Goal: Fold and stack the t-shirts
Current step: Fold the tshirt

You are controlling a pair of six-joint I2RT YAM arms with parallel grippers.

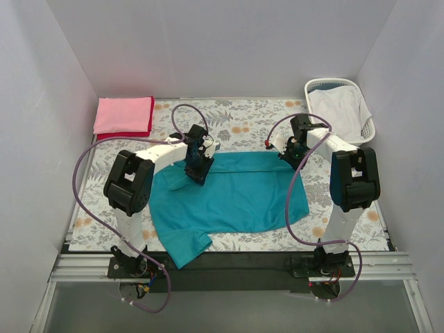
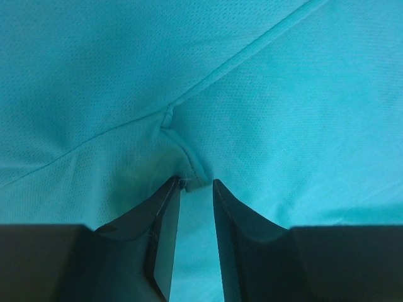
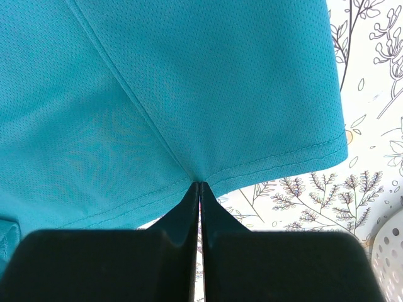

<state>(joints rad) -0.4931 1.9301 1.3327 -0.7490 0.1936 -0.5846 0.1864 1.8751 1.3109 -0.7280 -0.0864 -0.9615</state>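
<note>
Beyond teal t-shirt (image 1: 236, 194), basket (image 1: 331, 82) holds white cloth (image 1: 341, 107).

Floral table (image 1: 239, 128) bearing laundry
Teal t-shirt (image 1: 236, 194) at centre; red t-shirt (image 1: 121, 134) under pink t-shirt (image 1: 123, 114) at ten o'clock; basket (image 1: 368, 127) at two.

Beyond the teal t-shirt (image 1: 236, 191), room lies between stacked t-shirts (image 1: 123, 114) left and basket (image 1: 333, 82) right.
</note>
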